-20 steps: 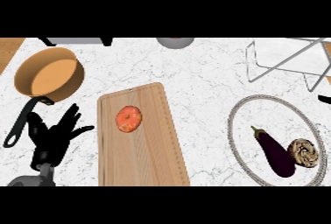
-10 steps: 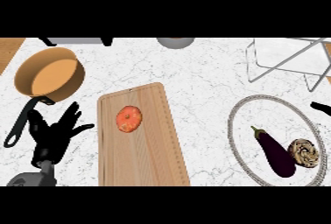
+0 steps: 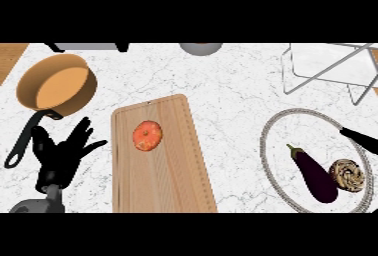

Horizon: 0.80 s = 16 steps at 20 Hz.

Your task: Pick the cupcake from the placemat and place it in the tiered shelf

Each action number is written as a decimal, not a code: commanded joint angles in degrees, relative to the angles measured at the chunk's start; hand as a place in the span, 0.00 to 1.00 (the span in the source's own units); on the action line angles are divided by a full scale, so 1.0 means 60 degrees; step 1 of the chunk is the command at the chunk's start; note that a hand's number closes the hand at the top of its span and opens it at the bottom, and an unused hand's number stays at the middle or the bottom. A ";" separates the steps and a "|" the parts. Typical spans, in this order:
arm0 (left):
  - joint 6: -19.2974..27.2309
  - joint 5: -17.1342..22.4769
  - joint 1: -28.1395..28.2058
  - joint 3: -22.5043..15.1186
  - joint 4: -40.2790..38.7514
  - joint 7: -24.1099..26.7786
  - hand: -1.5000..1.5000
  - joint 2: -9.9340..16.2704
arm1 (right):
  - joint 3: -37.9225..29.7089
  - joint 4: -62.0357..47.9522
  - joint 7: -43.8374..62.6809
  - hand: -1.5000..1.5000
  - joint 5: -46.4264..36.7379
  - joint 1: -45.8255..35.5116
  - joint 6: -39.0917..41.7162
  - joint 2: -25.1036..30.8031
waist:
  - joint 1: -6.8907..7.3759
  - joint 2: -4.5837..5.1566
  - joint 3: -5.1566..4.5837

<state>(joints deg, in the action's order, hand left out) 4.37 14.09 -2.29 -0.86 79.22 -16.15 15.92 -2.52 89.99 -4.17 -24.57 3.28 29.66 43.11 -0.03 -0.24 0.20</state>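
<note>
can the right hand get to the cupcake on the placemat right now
Probably yes. The right hand shows at the view's right edge, just above the cupcake. Nothing lies between them; the eggplant sits on the cupcake's far side from the hand.

Pan [image 3: 57, 86] sits far left, cutting board [image 3: 164, 160] in the middle with a tomato [image 3: 147, 135] on it. Right side: placemat [image 3: 275, 131] holding an eggplant [image 3: 315, 174] and cupcake [image 3: 348, 174] beside it. Tiered shelf [image 3: 332, 67] behind that.

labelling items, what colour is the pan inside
Tan-orange inside the pan, in the head view.
</note>
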 commanded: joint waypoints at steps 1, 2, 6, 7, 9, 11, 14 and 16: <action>0.0013 -0.0336 -0.0151 -0.0111 -0.0397 -0.0086 0.50 -0.0315 | 0.0210 -0.0719 -0.0018 0.00 -0.0907 -0.0620 -0.0310 -0.0640 | 0.0024 0.0046 -0.0033; -0.0275 -0.0225 0.0608 -0.0011 -0.0194 0.0653 0.50 -0.0309 | -0.0168 -0.0925 -0.0532 0.00 -0.0952 -0.0473 -0.0267 -0.0140 | 0.0036 0.0041 -0.0033; -0.0272 -0.0274 -0.0016 0.0141 -0.0225 -0.0080 0.50 -0.0329 | -0.0034 -0.1015 -0.0082 0.00 -0.1572 -0.0853 -0.0505 -0.0827 | 0.0013 0.0040 -0.0034; -0.0282 -0.0331 0.0131 0.0153 -0.0183 -0.0099 0.50 -0.0277 | -0.0100 -0.1305 -0.1098 0.00 -0.1889 -0.0158 -0.1113 -0.0698 | -0.0007 0.0038 -0.0032; -0.0313 -0.0565 -0.0392 0.0353 -0.1156 0.0522 0.50 -0.0415 | -0.0068 -0.1537 -0.0764 0.00 -0.1996 -0.0875 -0.0910 -0.1059 | -0.0001 0.0046 -0.0034; -0.0603 -0.0216 -0.0467 0.0639 -0.0732 -0.0113 0.50 -0.0076 | -0.0334 -0.2144 -0.1639 0.00 -0.2085 -0.0680 -0.1328 -0.0988 | 0.0000 0.0045 -0.0031; -0.0465 -0.0507 0.0410 0.0271 0.0301 -0.0116 0.50 -0.0424 | -0.0292 -0.2355 -0.1408 0.00 -0.2123 -0.1085 -0.1214 -0.1552 | 0.0039 0.0036 -0.0031; -0.0370 -0.0384 -0.0481 0.0625 -0.0186 -0.0746 0.50 -0.0304 | -0.0436 -0.1839 -0.1688 0.00 -0.2192 -0.0625 -0.0918 -0.1192 | -0.0019 0.0036 -0.0034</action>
<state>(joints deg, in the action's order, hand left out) 2.05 11.79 -2.63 1.72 79.19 -16.67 13.90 -3.88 78.39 -12.23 -37.00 -1.31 22.91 35.53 0.07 -0.22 0.23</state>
